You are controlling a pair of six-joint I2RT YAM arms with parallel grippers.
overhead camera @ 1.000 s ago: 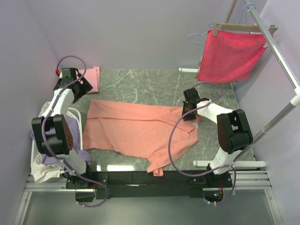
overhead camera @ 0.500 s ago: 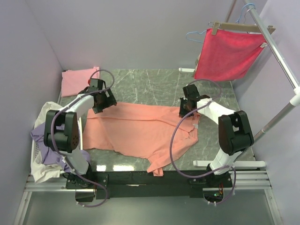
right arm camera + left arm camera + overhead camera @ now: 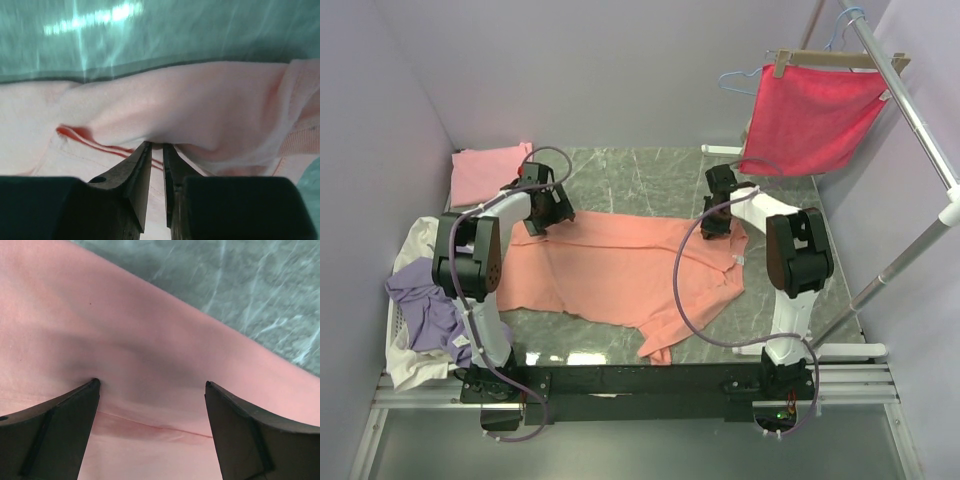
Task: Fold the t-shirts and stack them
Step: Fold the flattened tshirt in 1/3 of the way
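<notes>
A salmon-orange t-shirt (image 3: 620, 270) lies spread across the middle of the grey table. My left gripper (image 3: 546, 212) sits over its far left corner with its jaws open; in the left wrist view (image 3: 150, 385) the cloth lies flat between the fingers. My right gripper (image 3: 717, 222) is at the shirt's far right corner and is shut on a raised fold of the salmon-orange t-shirt (image 3: 165, 115). A light pink t-shirt (image 3: 485, 172) lies folded at the far left. A lavender t-shirt (image 3: 425, 300) and a cream one (image 3: 412, 365) lie in the basket.
A white basket (image 3: 392, 330) stands at the near left edge. A crimson cloth (image 3: 810, 120) hangs from a hanger on a rack (image 3: 910, 110) at the far right. Purple walls close the left and back.
My left gripper has swung from the pink shirt at the far left onto the orange shirt's far left corner. My right gripper has moved farther back, pulling the shirt's far right corner along.
</notes>
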